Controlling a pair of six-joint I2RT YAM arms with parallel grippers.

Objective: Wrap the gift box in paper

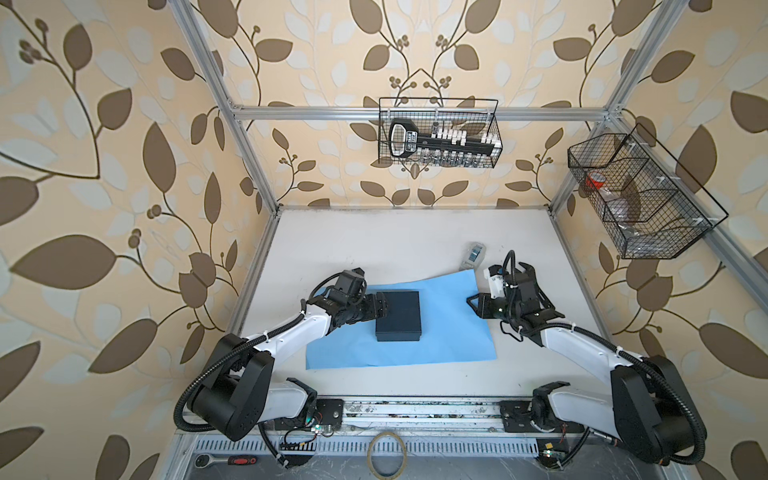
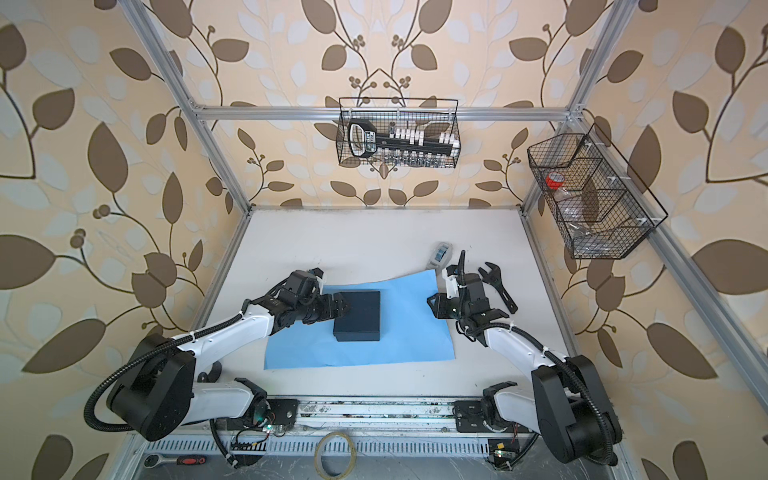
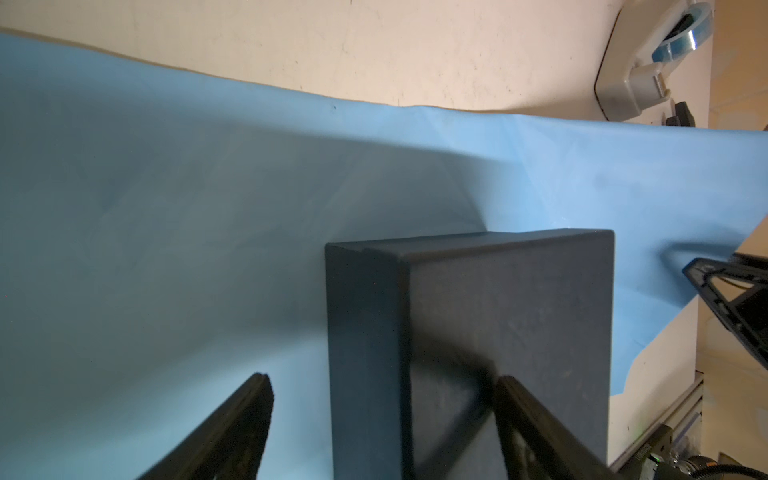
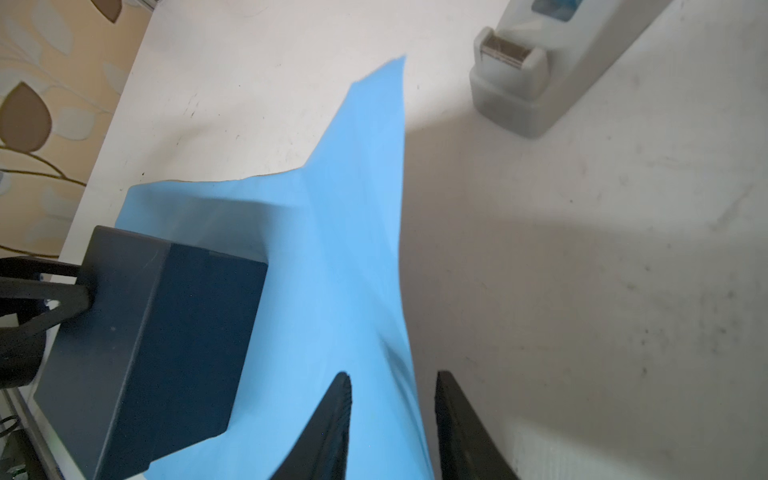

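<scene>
While my right pincer (image 4: pixel 392 376) straddles paper (image 4: pixel 332 208) edge half-open, gripping nothing, sheet may slip; left pincer (image 3: pixel 382 378), wide open, pins gift box (image 3: pixel 498 311).

Worktop (image 1: pixel 374 241): white and matt, scuffed with small dark marks, with aluminium rails along its sides and front.
Paper (image 1: pixel 449 316): light sky-blue sheet spread over the middle of the worktop. Its left part lies flat, while its right edge and far right corner curl up off the surface.
Tape dispenser (image 1: pixel 473 253): small and pale grey, resting on bare worktop just beyond the paper's far right corner.
Wrench (image 2: pixel 496 286): black and adjustable, lying flat to the right of the paper, near the tape dispenser.
</scene>
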